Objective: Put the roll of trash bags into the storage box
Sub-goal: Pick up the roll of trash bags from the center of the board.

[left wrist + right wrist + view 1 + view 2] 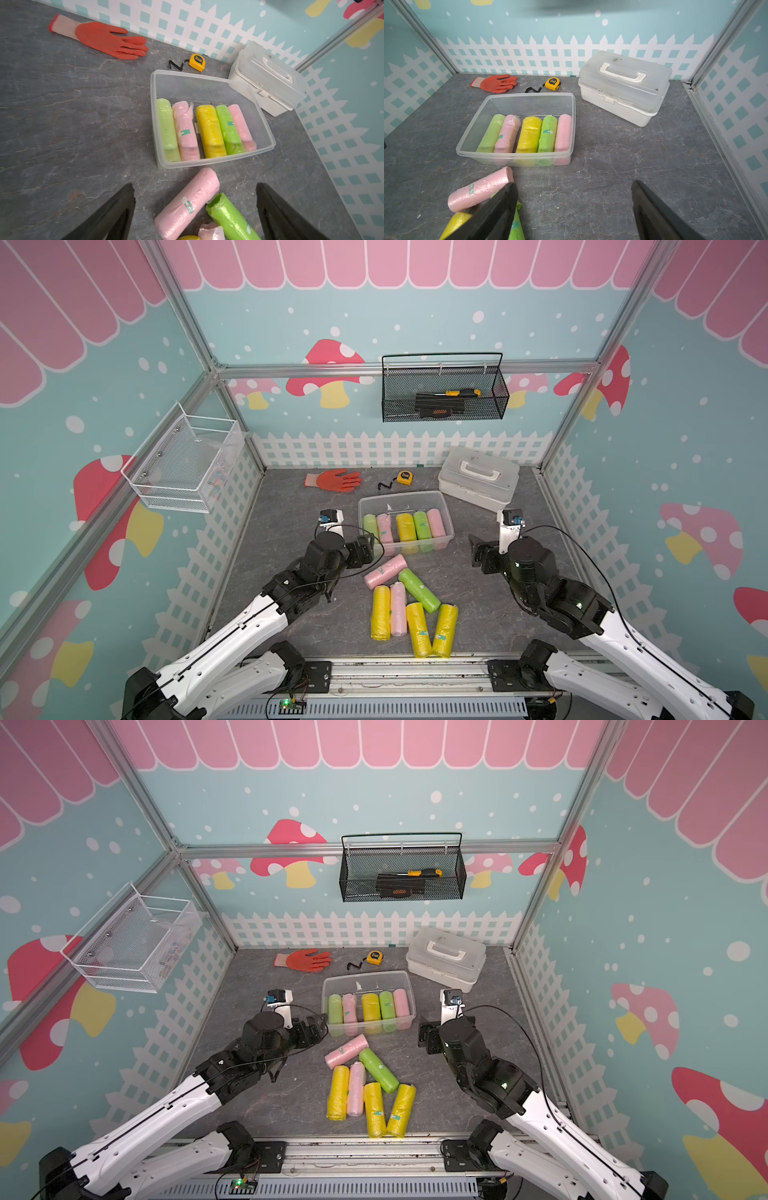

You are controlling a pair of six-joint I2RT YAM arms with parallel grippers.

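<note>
Fingers (116, 214) of the left gripper (194, 186) stand wide apart, empty. Just right of them lie six film-wrapped loose rolls (384, 570): three yellow, two pink, one green. Beyond, one clear storage box (407, 501) holds five more. Farther right, the right gripper (573, 182) gapes empty.

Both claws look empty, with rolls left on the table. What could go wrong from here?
1. The loose pink plastic roll lies right beside a green roll; the open left gripper might knock one while grabbing the other.
2. Five rolls already span the clear plastic storage box; another could catch its rim or land on top.
</note>
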